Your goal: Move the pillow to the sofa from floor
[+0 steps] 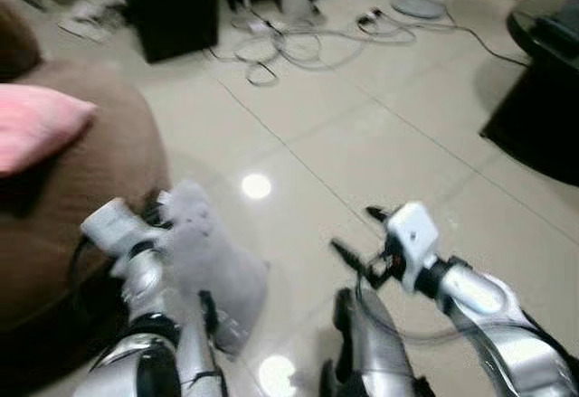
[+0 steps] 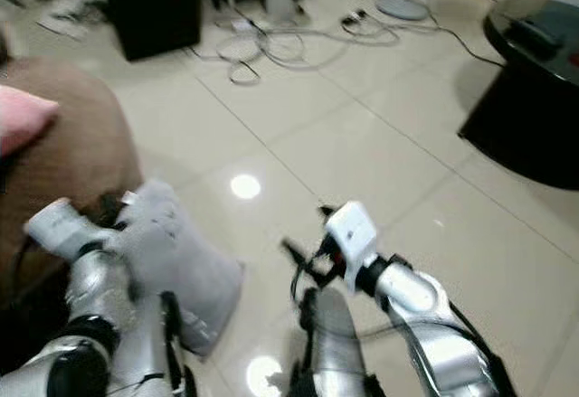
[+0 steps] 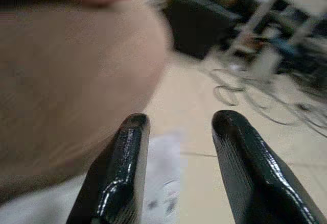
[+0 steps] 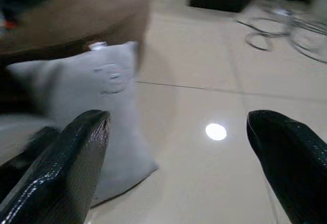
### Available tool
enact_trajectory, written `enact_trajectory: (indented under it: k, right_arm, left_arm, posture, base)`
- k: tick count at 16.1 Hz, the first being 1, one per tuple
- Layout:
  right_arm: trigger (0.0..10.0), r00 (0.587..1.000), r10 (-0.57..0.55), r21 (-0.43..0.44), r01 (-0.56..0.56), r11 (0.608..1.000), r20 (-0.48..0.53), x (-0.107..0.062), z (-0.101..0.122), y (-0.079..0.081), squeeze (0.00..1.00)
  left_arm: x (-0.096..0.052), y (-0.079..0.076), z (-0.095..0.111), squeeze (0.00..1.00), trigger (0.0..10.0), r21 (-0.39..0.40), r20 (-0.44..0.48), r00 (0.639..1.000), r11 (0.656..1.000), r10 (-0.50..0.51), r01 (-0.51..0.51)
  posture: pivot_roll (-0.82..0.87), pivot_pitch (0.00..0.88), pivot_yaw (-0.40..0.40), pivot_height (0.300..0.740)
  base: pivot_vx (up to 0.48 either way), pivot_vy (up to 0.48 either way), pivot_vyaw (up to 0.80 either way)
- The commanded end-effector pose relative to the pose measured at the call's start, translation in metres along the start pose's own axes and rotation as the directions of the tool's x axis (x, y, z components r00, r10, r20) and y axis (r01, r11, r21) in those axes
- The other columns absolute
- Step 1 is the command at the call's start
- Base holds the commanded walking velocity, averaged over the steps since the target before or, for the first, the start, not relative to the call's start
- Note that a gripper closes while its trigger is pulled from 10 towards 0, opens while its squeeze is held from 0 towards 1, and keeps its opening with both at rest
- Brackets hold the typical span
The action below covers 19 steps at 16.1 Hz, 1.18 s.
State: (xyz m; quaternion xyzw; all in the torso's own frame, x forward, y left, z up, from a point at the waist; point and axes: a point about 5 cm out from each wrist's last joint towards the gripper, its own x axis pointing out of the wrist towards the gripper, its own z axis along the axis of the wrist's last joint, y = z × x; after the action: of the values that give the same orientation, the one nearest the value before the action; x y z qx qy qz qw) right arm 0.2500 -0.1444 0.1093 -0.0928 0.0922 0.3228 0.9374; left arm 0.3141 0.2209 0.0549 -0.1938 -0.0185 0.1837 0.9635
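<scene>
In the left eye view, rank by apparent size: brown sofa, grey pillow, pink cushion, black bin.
1. Brown sofa
2. Grey pillow
3. Pink cushion and black bin: look alike, and the bin stands farther off, so unranked. Both are cut by the frame edge.

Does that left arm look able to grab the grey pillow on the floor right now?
Probably yes. The left pincer is open right over the grey pillow, which leans against the brown sofa, and nothing lies between them.
</scene>
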Motion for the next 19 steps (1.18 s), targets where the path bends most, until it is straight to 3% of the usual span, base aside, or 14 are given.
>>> enact_trajectory:
  k: [1, 2, 3, 4, 5, 6, 8, 9, 12, 14, 19]
  right_arm:
    - [10.0, 0.990, -0.130, 0.064, 0.133, 0.989, -0.046, 0.004, -0.013, -0.013, 0.00]
    - [10.0, 0.986, -0.159, 0.090, 0.164, 0.982, -0.059, 0.007, -0.018, -0.015, 0.00]
    - [10.0, 0.968, -0.232, 0.137, 0.244, 0.960, -0.100, 0.009, -0.033, -0.018, 0.00]
    - [10.0, 0.961, -0.249, 0.143, 0.265, 0.953, -0.120, 0.011, -0.038, -0.018, 0.00]
    - [10.0, 0.954, -0.267, 0.136, 0.285, 0.949, -0.139, 0.013, -0.043, -0.018, 0.00]
    - [10.0, 0.955, -0.266, 0.112, 0.281, 0.953, -0.129, 0.016, -0.045, -0.015, 0.00]
    - [10.0, 0.954, -0.270, 0.114, 0.285, 0.952, -0.133, 0.019, -0.048, -0.014, 0.00]
    - [10.0, 0.953, -0.271, 0.114, 0.287, 0.951, -0.136, 0.019, -0.050, -0.014, 0.00]
    - [10.0, 0.955, -0.249, 0.129, 0.270, 0.954, -0.159, 0.028, -0.059, -0.011, 0.00]
    - [10.0, 0.964, -0.214, 0.123, 0.235, 0.964, -0.158, 0.034, -0.060, -0.006, 0.00]
    - [10.0, 0.970, -0.186, 0.116, 0.205, 0.972, -0.157, 0.036, -0.065, -0.003, 0.00]
  left_arm:
    - [-0.001, -0.023, 0.003, 0.00, 0.0, 0.135, 0.008, 0.981, 0.972, -0.193, 0.190]
    - [-0.002, -0.030, 0.002, 0.00, 0.0, 0.169, -0.004, 0.966, 0.952, -0.257, 0.254]
    - [-0.017, -0.048, -0.005, 0.00, 4.7, 0.256, -0.067, 0.881, 0.846, -0.467, 0.468]
    - [-0.024, -0.053, -0.009, 0.00, 10.0, 0.259, -0.098, 0.847, 0.808, -0.523, 0.529]
    - [-0.035, -0.054, -0.017, 0.00, 10.0, 0.252, -0.156, 0.805, 0.766, -0.572, 0.592]
    - [-0.054, -0.052, -0.020, 0.00, 10.0, 0.296, -0.203, 0.759, 0.700, -0.619, 0.650]
    - [-0.065, -0.046, -0.011, 0.00, 10.0, 0.300, -0.166, 0.796, 0.739, -0.582, 0.603]
    - [-0.067, -0.043, -0.007, 0.00, 10.0, 0.322, -0.155, 0.806, 0.742, -0.572, 0.588]
    - [-0.073, -0.030, 0.004, 0.00, 10.0, 0.405, -0.173, 0.822, 0.721, -0.543, 0.562]
    - [-0.073, -0.023, 0.008, 0.00, 10.0, 0.416, -0.186, 0.837, 0.730, -0.515, 0.542]
    - [-0.074, -0.029, 0.019, 0.00, 10.0, 0.430, -0.170, 0.841, 0.729, -0.514, 0.532]
  posture:
    - [0.05, 0.008, -0.020, 0.533]
    - [0.06, 0.002, -0.020, 0.533]
    - [0.09, 0.000, -0.016, 0.533]
    - [0.09, 0.000, -0.016, 0.533]
    - [0.09, 0.000, -0.015, 0.533]
    - [0.10, 0.000, -0.010, 0.533]
    - [0.10, 0.000, -0.009, 0.533]
    - [0.11, 0.000, -0.012, 0.533]
    - [0.14, 0.000, -0.023, 0.533]
    - [0.14, 0.000, -0.029, 0.533]
    - [0.14, 0.000, -0.028, 0.533]
  base:
    - [0.000, 0.000, 0.00]
    - [0.000, 0.000, 0.00]
    - [0.000, 0.000, 0.00]
    - [0.000, 0.000, 0.00]
    - [0.000, 0.000, 0.00]
    - [0.000, 0.000, 0.00]
    - [0.000, 0.000, 0.00]
    - [0.000, 0.000, 0.00]
    - [0.000, 0.000, 0.80]
    - [0.000, 0.000, 0.80]
    - [0.000, 0.000, 0.80]
